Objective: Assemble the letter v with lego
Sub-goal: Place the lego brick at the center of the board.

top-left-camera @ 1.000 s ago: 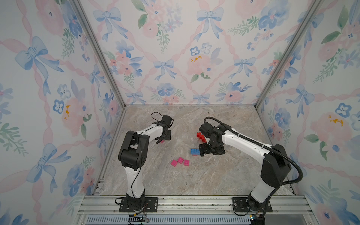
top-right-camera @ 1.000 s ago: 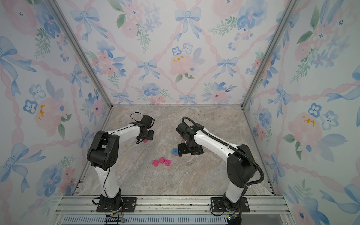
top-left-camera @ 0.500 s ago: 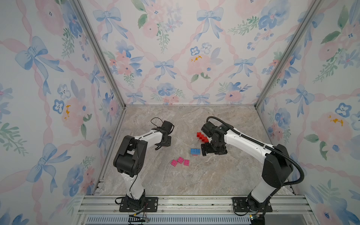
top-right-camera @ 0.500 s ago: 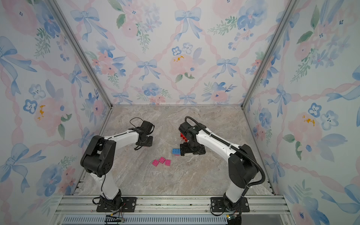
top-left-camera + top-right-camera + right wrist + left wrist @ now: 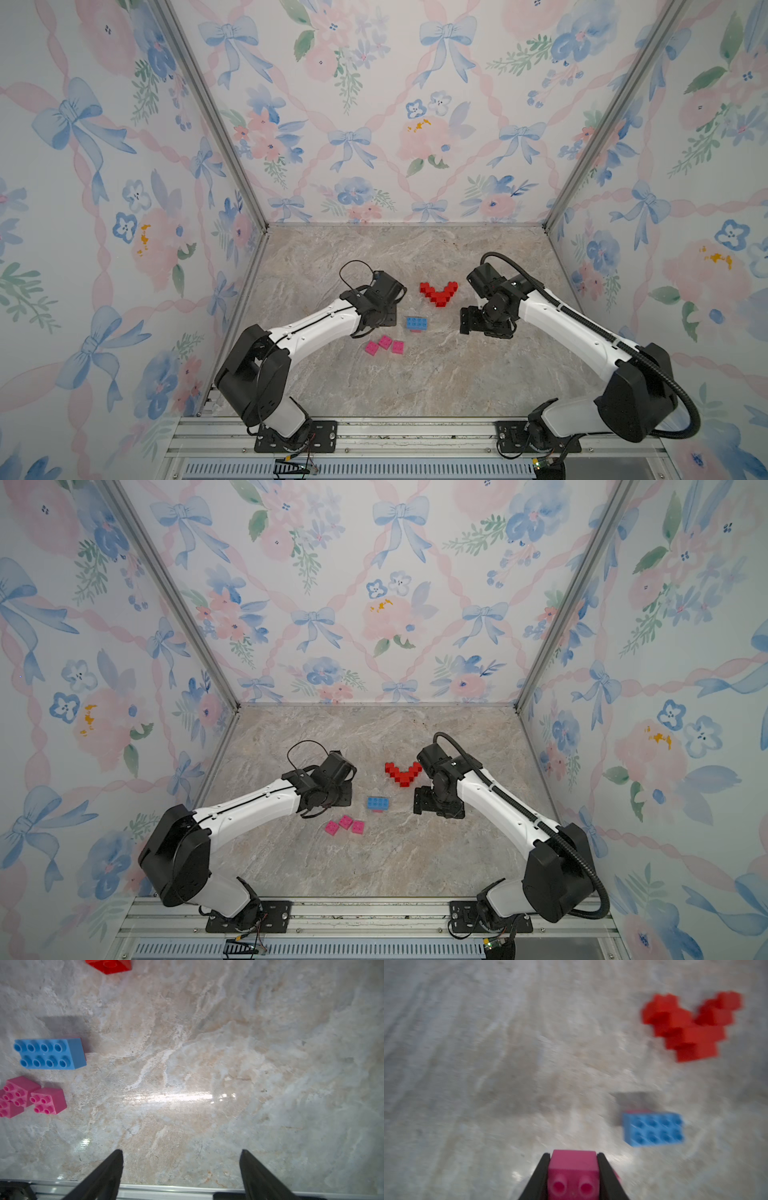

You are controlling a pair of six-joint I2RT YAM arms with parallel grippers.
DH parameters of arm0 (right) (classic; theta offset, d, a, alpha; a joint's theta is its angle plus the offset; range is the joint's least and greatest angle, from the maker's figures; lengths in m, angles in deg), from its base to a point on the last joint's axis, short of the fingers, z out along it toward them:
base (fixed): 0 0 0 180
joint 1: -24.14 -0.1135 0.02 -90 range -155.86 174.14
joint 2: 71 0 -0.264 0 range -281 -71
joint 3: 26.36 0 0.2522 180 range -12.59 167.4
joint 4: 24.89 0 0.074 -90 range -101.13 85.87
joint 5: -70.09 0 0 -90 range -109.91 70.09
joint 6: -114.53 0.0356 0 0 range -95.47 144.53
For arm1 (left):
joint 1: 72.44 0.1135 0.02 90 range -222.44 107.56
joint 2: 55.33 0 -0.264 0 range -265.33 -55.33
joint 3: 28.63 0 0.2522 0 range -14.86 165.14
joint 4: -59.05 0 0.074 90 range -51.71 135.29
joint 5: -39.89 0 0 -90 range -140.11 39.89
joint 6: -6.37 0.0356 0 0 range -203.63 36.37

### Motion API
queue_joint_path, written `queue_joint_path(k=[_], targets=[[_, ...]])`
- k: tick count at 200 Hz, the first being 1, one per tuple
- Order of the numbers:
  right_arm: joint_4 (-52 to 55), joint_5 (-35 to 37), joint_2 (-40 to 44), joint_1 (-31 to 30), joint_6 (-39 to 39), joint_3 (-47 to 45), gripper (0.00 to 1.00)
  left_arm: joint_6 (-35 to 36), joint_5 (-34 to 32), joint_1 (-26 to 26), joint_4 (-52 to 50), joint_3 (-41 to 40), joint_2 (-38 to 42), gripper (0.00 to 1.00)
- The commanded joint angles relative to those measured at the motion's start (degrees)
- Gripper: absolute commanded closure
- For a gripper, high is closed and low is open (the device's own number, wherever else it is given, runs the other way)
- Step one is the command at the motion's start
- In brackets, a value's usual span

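One blue brick (image 5: 416, 323); five pink (image 5: 385, 341); reds (image 5: 438, 294) unclear.

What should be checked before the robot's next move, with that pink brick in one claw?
1. Grip: left gripper clamps the held pink brick between both fingers: ok.
2. Spare hand: right gripper open and empty: ok.
3. Shape: red V reads as a V, apart from both grippers: ok.
4. Blue brick lies free between the arms: ok.
5. Held brick lifted off the table: ok.
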Motion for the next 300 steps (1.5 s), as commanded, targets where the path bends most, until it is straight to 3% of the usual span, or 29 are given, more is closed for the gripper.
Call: queue_joint_path(k=[1,26,43,83,102,131,138,159,171,178,199,211,239,266,293,300], targets=[[-0.4,-0.7,3.9,4.0,-1.7,-3.1,0.15,-15.0,0.2,-9.8,-2.3,0.8,-3.1,0.88],[-0.3,-1.4,7.8,8.9,-4.2,-5.4,0.16,-19.3,-1.8,-18.7,-2.2,6.6,-10.6,0.9],[0.0,-0.8,9.5,10.5,-5.2,-6.5,0.18,-19.8,-2.3,-22.0,-2.2,10.9,-16.7,0.9],[0.4,-0.2,11.3,11.0,-5.6,-8.3,0.18,-17.6,-2.0,-22.9,-2.1,18.4,-26.9,0.94],[0.1,-0.7,12.1,10.9,-5.5,-8.9,0.15,-15.6,-0.6,-22.4,-2.1,20.9,-29.3,0.9],[0.1,-2.1,12.3,10.9,-5.7,-8.7,0.0,-12.4,0.9,-21.6,-2.0,23.0,-31.8,0.71],[0.3,-2.1,12.3,10.9,-5.6,-8.5,0.03,-11.9,1.3,-21.3,-2.0,23.2,-31.9,0.66],[1.5,-0.9,12.6,10.5,-5.1,-7.7,0.03,-10.4,0.1,-20.3,-2.1,23.0,-29.9,0.43],[2.6,0.4,12.9,9.8,-4.0,-7.0,0.03,-9.7,-0.3,-19.7,-2.1,22.6,-27.5,0.21],[3.0,0.8,13.1,9.3,-3.2,-6.6,0.03,-9.2,-1.0,-19.4,-2.1,22.1,-25.8,0.14],[4.3,2.1,13.1,5.9,1.5,-5.4,0.03,-7.2,-3.0,-17.7,-2.2,19.7,-18.7,0.07],[5.4,4.2,12.6,1.5,6.3,-4.4,0.0,-4.8,-6.4,-16.3,-2.2,17.6,-12.9,0.07],[1.3,5.3,8.3,-13.2,17.2,-2.7,0.15,0.8,-12.0,-7.1,-2.1,10.6,1.3,0.24],[-5.3,5.0,-4.4,-24.9,23.0,3.4,0.19,7.8,-7.9,7.4,-0.5,7.3,6.2,0.5],[-10.2,2.9,-18.2,-29.7,24.1,12.5,0.21,12.9,-1.6,17.7,3.3,5.3,6.4,0.83],[-11.1,2.5,-20.8,-30.1,24.5,14.1,0.22,13.5,0.9,20.4,4.3,4.6,6.6,0.87]])
